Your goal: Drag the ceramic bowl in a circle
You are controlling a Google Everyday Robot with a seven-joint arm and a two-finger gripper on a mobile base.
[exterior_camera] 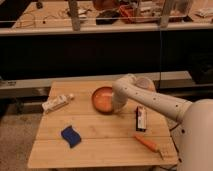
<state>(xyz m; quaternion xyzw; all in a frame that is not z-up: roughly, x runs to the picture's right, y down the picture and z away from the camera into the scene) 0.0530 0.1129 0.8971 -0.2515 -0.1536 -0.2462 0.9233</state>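
The pale slatted wooden surface (105, 147) carries everything. The white, smooth-shelled arm (155, 101) reaches in from the right and bends down at the far middle. There sits the ceramic bowl (103, 98), round with no long axis, mouth up, glossy orange-brown. The gripper (118, 106) is down at its right rim; whether it is closed on it cannot be told. A white tube (57, 103) lies left, a dark box (141, 119) right with unreadable label, a blue sponge (71, 136) near left, and an orange stick-shaped item (148, 143) near right.

Table (100, 147) carries ceramic bowl (101, 98), tube (57, 103), sponge (71, 136), box (141, 119), orange tool (148, 143); jaws at bowl.
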